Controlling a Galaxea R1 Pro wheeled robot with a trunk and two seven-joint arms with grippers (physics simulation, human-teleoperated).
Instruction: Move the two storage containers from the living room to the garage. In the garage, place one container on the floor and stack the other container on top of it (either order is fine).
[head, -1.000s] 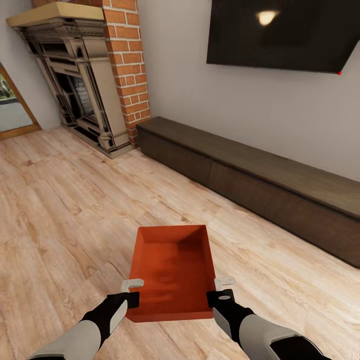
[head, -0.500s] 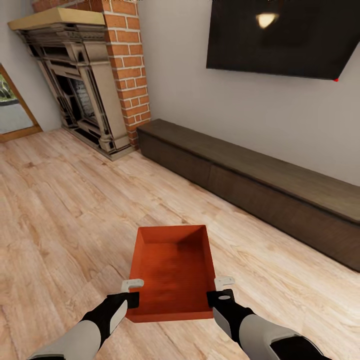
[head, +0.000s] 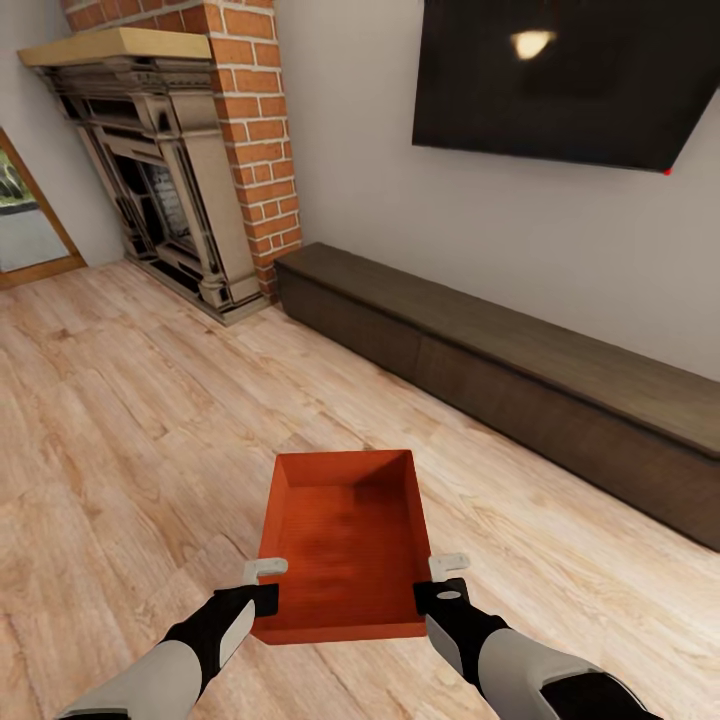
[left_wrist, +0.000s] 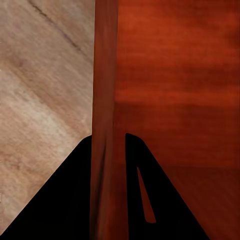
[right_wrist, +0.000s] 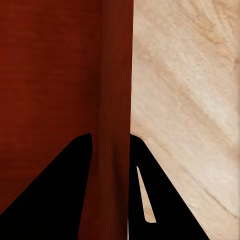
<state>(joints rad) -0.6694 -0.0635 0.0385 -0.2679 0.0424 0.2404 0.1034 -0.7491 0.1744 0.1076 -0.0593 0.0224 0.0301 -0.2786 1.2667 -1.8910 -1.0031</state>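
I hold one red-orange storage container (head: 345, 540) level in front of me, above the light wood-plank floor of the living room. My left gripper (head: 266, 585) is shut on the container's left wall, near its close corner. In the left wrist view that wall (left_wrist: 105, 100) runs between the two black fingers (left_wrist: 75, 200). My right gripper (head: 447, 580) is shut on the right wall in the same way. The right wrist view has the wall (right_wrist: 116, 100) pinched between dark fingers (right_wrist: 160, 200). The container is empty.
A long low dark-brown bench (head: 520, 370) runs along the wall ahead and to the right. A black TV (head: 570, 75) hangs above it. The red brick fireplace (head: 170, 160) stands at the far left. Wood floor (head: 120, 420) lies open to my left.
The whole room has slid downward a little in the head view, so the camera has moved. The container and both grippers keep the same place in the view.
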